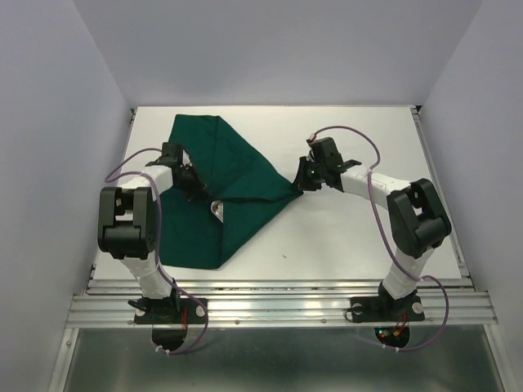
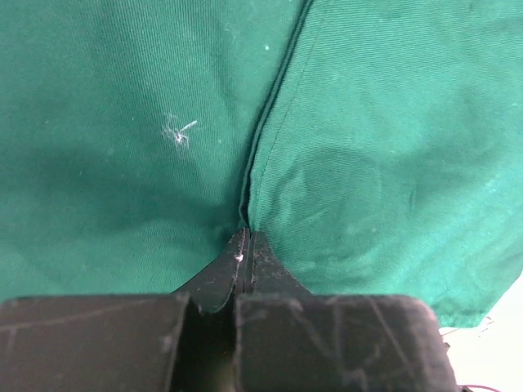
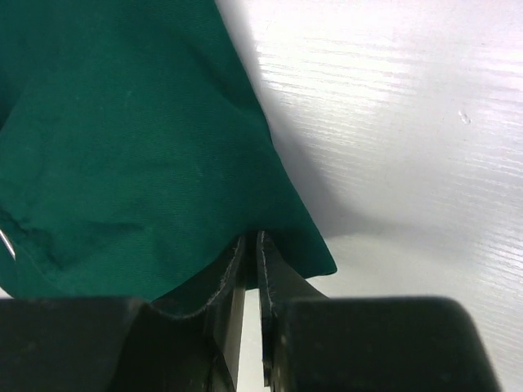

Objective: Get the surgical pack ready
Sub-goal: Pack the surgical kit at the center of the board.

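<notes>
The dark green drape of the surgical pack lies folded over on the white table, left of centre. A bit of shiny steel peeks from under its folded flap. What else is under the cloth is hidden. My left gripper sits on the drape's left part. In the left wrist view this gripper is shut, pinching a raised fold of the drape. My right gripper is at the cloth's right corner. In the right wrist view it is shut on the drape's edge near that corner.
Pale walls enclose the table on the left, back and right. An aluminium rail runs along the near edge, where both arm bases are bolted. Bare white tabletop lies to the right of the drape.
</notes>
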`<state>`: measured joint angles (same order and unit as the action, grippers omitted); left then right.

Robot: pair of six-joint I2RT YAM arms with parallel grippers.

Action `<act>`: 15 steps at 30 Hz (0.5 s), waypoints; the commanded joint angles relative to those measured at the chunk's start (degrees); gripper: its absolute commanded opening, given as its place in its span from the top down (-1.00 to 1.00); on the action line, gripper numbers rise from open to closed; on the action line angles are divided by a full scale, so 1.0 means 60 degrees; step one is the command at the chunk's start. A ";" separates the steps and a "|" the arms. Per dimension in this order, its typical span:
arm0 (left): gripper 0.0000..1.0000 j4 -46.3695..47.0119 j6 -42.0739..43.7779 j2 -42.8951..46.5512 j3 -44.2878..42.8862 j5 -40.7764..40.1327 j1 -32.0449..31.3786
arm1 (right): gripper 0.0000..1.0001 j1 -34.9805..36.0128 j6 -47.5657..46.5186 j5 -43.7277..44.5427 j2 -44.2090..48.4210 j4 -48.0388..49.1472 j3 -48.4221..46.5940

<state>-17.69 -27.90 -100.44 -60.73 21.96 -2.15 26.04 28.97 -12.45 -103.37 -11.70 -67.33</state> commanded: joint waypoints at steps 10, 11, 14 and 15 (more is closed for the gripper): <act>1.00 -0.0786 0.0211 0.1594 -0.0278 -0.0100 -0.0095 | 0.68 0.0712 -0.0288 0.0683 0.1160 -0.0495 -0.0613; 1.00 -0.0844 0.0241 0.1652 -0.0424 -0.0129 -0.0139 | 0.68 0.0713 -0.0273 0.0654 0.1029 -0.0539 -0.0716; 1.00 -0.1006 0.0256 0.1813 -0.0499 -0.0158 -0.0154 | 0.68 0.1137 -0.0171 0.0610 0.0707 -0.0584 -0.0922; 1.00 -0.1064 0.0270 0.1930 -0.0499 -0.0187 -0.0154 | 0.68 0.1138 -0.0141 0.0581 0.0647 -0.0554 -0.0907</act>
<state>-21.23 -27.42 -92.60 -61.41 20.91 -2.66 30.89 28.25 -9.52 -98.98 -14.90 -70.00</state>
